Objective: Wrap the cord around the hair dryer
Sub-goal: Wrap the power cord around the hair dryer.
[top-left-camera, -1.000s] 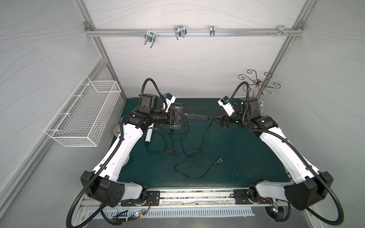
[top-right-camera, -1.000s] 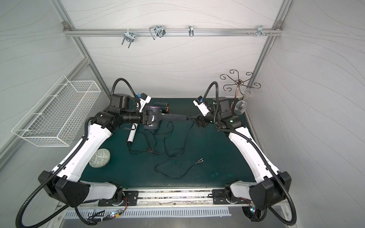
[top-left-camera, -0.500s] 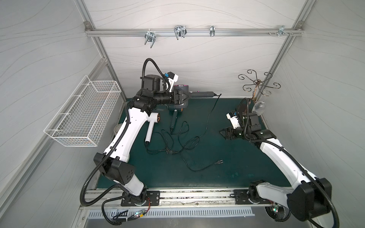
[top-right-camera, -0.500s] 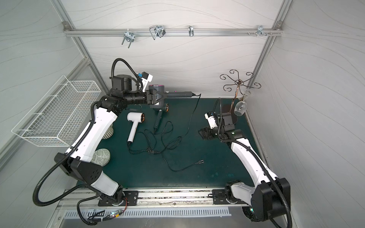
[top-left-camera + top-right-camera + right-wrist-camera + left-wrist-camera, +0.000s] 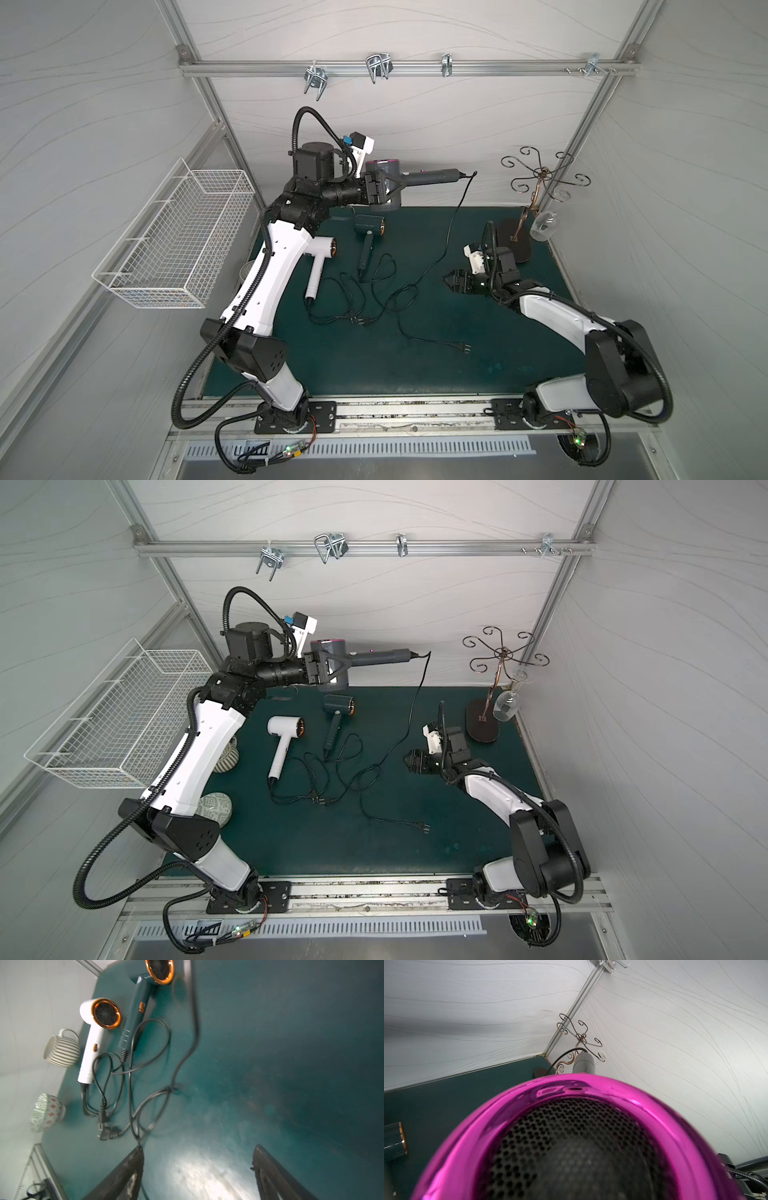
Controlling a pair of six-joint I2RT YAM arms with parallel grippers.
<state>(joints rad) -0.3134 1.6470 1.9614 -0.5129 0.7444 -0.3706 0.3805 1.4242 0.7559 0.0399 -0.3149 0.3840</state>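
Taking the back wall as 12 o'clock in the top views, the left gripper (image 5: 388,189) is clamped on the barrel of the grey hair dryer (image 5: 432,178). It holds the dryer level above the 12 o'clock edge of the green mat (image 5: 415,374), with the handle pointing toward 3 o'clock. Only the left wrist view shows the hair dryer's (image 5: 591,1088) magenta ring and perforated grille, and the jaws are hidden there.

The cord (image 5: 451,224) leaves the handle end, hangs down to the mat and snakes to its plug at about 4 o'clock.

The right gripper (image 5: 449,283) hangs spread and empty low over the mat near 3 o'clock. In its wrist view the cord (image 5: 195,1022) runs up to one of the fingers (image 5: 128,1172), while both top views show a gap between them.

A white dryer (image 5: 320,257) and a dark green dryer (image 5: 368,237) lie at 10 to 11 o'clock, their cords tangled together. The left arm hides a striped mug (image 5: 228,758) and a patterned cup (image 5: 214,808) in a top view; the right wrist view shows both clearly.
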